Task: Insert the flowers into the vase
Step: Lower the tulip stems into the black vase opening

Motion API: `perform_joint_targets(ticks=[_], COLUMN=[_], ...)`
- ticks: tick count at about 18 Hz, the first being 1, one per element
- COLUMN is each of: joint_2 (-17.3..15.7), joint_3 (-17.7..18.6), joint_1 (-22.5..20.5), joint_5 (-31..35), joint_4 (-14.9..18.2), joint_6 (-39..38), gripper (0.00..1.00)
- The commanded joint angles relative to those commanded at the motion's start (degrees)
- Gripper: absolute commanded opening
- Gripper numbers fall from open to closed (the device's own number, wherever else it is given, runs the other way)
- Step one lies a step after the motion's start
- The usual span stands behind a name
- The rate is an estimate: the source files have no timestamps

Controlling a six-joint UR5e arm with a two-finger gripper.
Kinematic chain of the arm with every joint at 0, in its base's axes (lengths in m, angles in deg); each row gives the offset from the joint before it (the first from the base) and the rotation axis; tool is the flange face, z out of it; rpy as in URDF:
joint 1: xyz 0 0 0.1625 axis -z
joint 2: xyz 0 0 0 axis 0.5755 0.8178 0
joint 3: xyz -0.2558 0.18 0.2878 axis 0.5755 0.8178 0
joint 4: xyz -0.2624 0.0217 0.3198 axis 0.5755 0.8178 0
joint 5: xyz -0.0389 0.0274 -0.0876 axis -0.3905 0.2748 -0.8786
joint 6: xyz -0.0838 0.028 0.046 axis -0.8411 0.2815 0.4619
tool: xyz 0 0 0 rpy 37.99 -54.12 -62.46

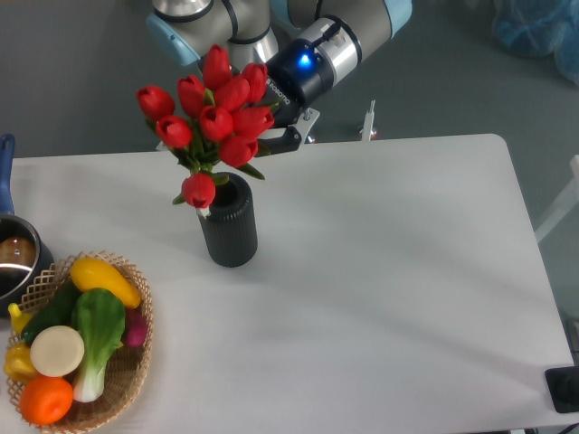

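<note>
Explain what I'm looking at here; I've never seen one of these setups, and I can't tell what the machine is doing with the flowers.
This is one picture from a fixed camera looking down at a white table. The grey and blue machine at the top is a robot arm; its dark hand, below a blue light, grips things with two fingers. The bunch hides most of the hand, but it seems to be holding the flowers, red tulips, by their stems. The bunch hangs tilted over the vase, a black ribbed cylinder standing upright. One bloom droops by the rim; whether the stems are in cannot be seen. At lower left is a wicker basket of toy vegetables, and at the left edge a dark pot with a blue handle.
</note>
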Motion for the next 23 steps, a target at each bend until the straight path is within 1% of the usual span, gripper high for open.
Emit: perform_joint_targets(ticks=[4, 8, 10, 13, 19, 21, 23], joint_2=[-2.1, -5.3, -6.1, -7.3, -8.3, -8.5, -8.9], joint_3=[2.3, 4.7, 5.5, 8.1, 10.4, 11.9, 12.4], joint_1=[-1.5, -4.0, -4.4, -4.7, -5.3, -5.5, -5.6], joint_5=[-0.7, -0.8, -0.9, -0.6, -0.7, -0.6, -0.6], joint_4=[0.0, 0.0, 0.1, -0.2, -0.1, -0.2, -0.1], joint_6=[0.1, 0.5, 0.5, 0.9, 2.9, 5.4, 6.4], gripper=[0.02, 0.03, 0.03, 0.03, 0.04, 0.05, 0.05])
